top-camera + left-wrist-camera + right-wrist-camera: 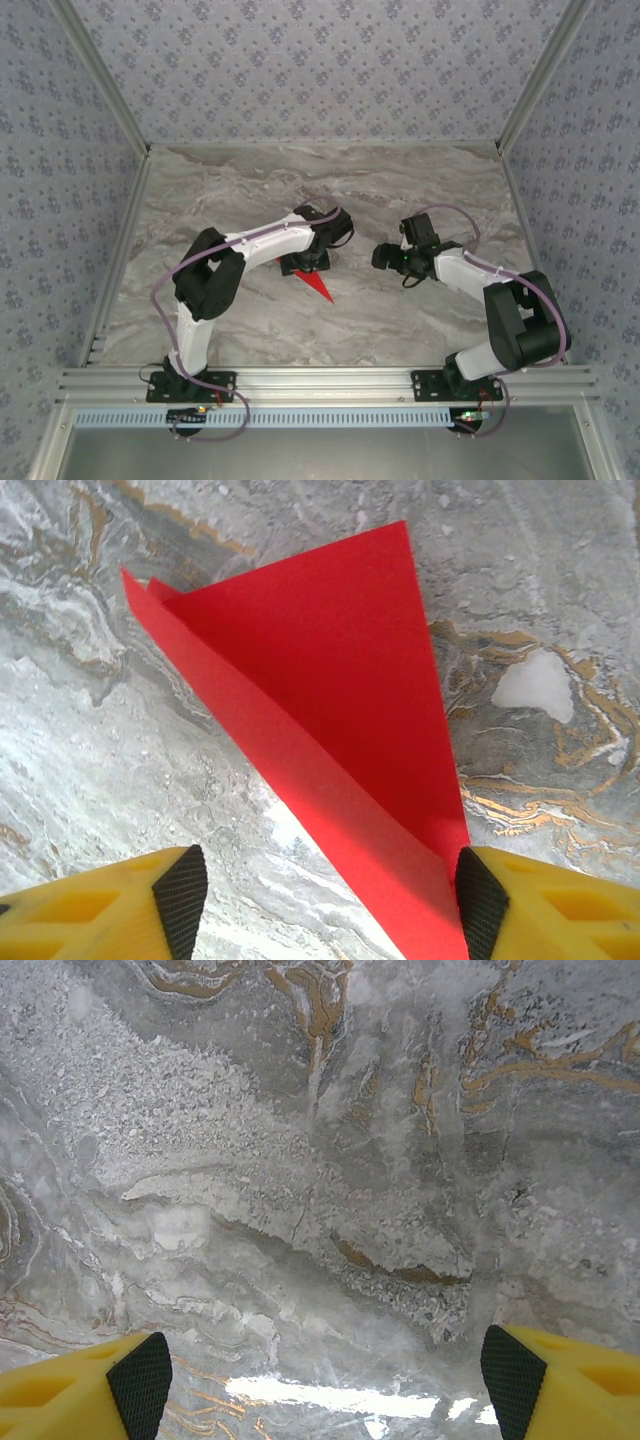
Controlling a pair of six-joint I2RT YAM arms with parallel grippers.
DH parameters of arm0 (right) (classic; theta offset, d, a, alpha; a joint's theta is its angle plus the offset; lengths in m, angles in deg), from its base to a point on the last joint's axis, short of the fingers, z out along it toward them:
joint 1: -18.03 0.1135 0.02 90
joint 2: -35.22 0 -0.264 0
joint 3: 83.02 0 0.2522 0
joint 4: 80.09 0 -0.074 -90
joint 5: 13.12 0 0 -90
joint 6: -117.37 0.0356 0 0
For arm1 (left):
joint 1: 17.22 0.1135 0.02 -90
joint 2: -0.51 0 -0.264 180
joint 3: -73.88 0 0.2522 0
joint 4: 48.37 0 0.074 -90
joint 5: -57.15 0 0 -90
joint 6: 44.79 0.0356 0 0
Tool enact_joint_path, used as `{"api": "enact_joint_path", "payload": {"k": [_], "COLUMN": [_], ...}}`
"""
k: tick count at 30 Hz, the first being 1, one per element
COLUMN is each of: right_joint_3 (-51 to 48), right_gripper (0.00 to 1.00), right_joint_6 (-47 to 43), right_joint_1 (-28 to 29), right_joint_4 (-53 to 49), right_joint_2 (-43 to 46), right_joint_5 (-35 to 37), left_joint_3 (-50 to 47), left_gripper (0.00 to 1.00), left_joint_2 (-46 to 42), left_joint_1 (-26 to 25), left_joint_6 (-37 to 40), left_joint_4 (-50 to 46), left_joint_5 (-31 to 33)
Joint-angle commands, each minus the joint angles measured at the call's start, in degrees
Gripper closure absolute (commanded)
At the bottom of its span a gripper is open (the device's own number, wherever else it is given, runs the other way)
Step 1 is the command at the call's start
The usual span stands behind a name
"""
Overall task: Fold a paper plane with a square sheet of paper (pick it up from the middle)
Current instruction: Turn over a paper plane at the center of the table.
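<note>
The red sheet of paper lies on the marble table, folded into a long pointed wedge with a layered flap along its left edge. In the top view its tip pokes out toward the near side from under my left gripper. In the left wrist view the left gripper hangs open just above the paper. The narrow end runs between the pads, close against the right pad and far from the left pad. My right gripper is open over bare marble to the right of the paper, with nothing between its fingers.
The marble table is boxed in by patterned walls on three sides, with aluminium rails along its edges. The two arm bases stand at the near edge. The two grippers face each other about a hand's width apart at mid-table.
</note>
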Motion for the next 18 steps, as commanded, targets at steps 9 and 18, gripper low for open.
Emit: {"api": "enact_joint_path", "payload": {"k": [9,18], "right_joint_3": [1.17,1.62], "right_gripper": [0.17,0.18], "right_joint_6": [-1.04,-1.17], "right_joint_1": [0.08,0.48], "right_joint_4": [0.03,-0.17], "right_joint_2": [-3.32,-4.08], "right_joint_5": [-4.07,-4.13], "left_joint_3": [-2.67,-3.08], "left_gripper": [0.49,0.65], "left_joint_2": [-3.3,-3.36], "left_joint_1": [-0.23,-0.01], "left_joint_6": [-2.85,-3.51], "left_joint_4": [0.44,0.71], "left_joint_5": [2.07,3.52]}}
